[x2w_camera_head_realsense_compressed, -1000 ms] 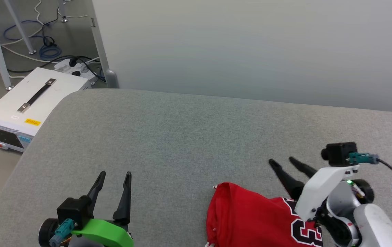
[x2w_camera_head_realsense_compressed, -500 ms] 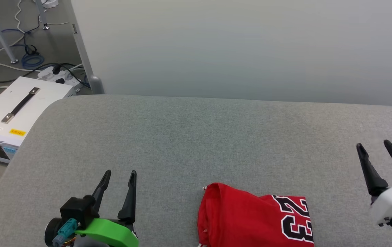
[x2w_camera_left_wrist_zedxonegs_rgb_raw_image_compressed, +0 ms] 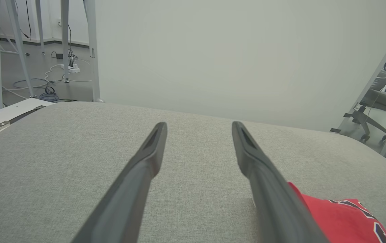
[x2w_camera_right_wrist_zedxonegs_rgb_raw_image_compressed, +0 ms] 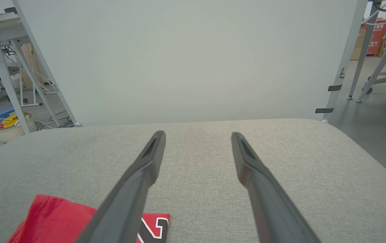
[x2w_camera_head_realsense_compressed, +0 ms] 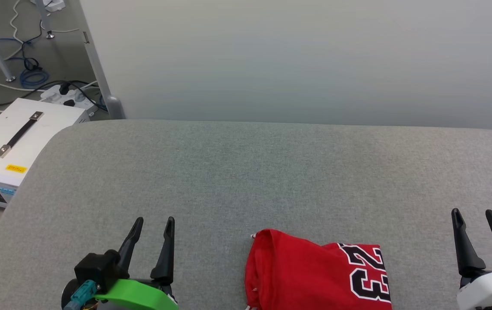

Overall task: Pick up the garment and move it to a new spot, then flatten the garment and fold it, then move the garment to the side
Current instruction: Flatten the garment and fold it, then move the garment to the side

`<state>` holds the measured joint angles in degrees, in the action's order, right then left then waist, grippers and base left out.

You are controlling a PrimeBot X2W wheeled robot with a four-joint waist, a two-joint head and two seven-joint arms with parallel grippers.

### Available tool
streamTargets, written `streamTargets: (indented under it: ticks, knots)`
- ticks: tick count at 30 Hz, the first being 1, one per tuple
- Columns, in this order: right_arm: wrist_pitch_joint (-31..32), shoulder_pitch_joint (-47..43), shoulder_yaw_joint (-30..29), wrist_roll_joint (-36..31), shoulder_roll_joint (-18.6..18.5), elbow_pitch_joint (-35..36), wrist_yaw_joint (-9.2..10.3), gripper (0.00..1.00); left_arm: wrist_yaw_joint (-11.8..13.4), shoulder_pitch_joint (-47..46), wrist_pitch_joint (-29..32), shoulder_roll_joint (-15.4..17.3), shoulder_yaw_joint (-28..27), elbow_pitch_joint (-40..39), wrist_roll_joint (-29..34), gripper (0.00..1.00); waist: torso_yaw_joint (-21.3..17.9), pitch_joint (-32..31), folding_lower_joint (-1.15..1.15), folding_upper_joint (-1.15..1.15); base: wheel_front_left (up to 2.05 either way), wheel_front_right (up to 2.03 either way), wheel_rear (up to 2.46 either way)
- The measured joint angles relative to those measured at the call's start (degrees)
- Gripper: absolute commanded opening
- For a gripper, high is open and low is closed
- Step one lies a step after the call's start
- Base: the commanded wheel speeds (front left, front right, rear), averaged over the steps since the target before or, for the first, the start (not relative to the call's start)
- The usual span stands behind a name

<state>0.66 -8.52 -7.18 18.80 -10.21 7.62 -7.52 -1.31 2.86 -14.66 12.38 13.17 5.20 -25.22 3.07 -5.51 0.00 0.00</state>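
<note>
garment [x2w_camera_head_realsense_compressed: 314, 271]: folded compact at near counter [x2w_camera_head_realsense_compressed: 246, 172] edge, apparently ready for moving aside.
left end effector [x2w_camera_head_realsense_compressed: 154, 221]: spread, empty, near garment, clear for approach.
right end effector [x2w_camera_head_realsense_compressed: 473, 212]: spread, empty, farther off.

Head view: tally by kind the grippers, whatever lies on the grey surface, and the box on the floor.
Red garment: 1
Grippers: 2, the left gripper and the right gripper, both open
White box with a black handle: 1
Total: 4
</note>
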Motion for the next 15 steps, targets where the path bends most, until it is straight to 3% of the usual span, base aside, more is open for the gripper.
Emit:
streamTargets:
  ticks: [15]
  knots:
    - [2.25, -0.06, 0.97, -0.01, 0.48, 0.74, 0.00, 1.00, -1.57, -0.01, 0.00, -1.25, -1.15, 0.22, 1.77, 1.00, 0.88, 0.51, 0.00, 0.00, 0.00, 0.00, 0.00]
